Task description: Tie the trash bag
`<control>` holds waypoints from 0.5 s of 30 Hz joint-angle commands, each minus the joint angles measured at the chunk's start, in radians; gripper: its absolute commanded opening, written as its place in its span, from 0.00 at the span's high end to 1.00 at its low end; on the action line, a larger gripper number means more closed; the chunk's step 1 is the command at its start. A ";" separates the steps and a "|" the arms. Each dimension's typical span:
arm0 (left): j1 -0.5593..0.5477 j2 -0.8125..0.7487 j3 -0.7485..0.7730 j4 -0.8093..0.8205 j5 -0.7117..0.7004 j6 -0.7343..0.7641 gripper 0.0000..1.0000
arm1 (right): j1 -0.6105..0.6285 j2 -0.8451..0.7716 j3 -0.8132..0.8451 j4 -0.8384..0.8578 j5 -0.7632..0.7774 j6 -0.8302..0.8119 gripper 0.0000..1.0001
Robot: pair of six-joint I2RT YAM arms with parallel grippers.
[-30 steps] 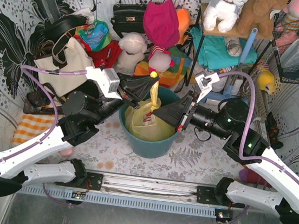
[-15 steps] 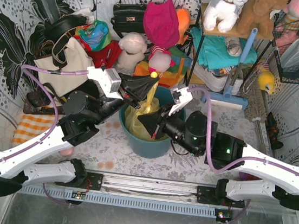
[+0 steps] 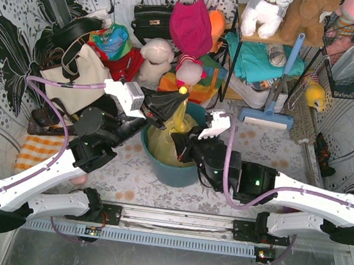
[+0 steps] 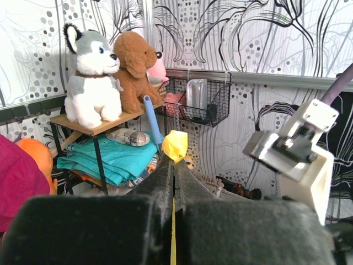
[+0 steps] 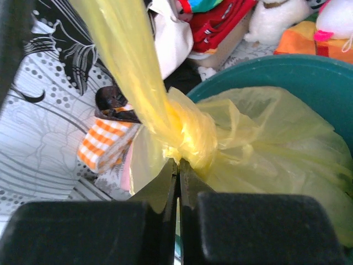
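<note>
Trash bag [image 3: 162, 145] neck stretched upward; left jaws clamp its tail. Right jaws, closed on plastic, sit just under knot [image 5: 187, 135].

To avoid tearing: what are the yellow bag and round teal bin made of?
The translucent yellow bag looks like thin glossy plastic film: light passes through, creases gather at the knot. The round teal bin: probably rigid smooth plastic, its rim holding shape.

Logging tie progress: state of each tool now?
Left tool: closed on the bag tail.
Right tool: closed on the bag at its knot.
</note>
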 commanded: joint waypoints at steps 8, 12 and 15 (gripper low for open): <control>0.008 0.006 0.031 -0.018 0.061 -0.014 1.00 | 0.028 0.031 -0.132 0.268 0.227 0.049 1.00; 0.007 0.001 0.034 -0.028 0.075 -0.016 1.00 | 0.031 0.055 -0.179 0.420 0.283 0.002 1.00; 0.007 0.002 0.034 -0.033 0.076 -0.019 1.00 | 0.031 0.087 -0.184 0.519 0.312 -0.045 1.00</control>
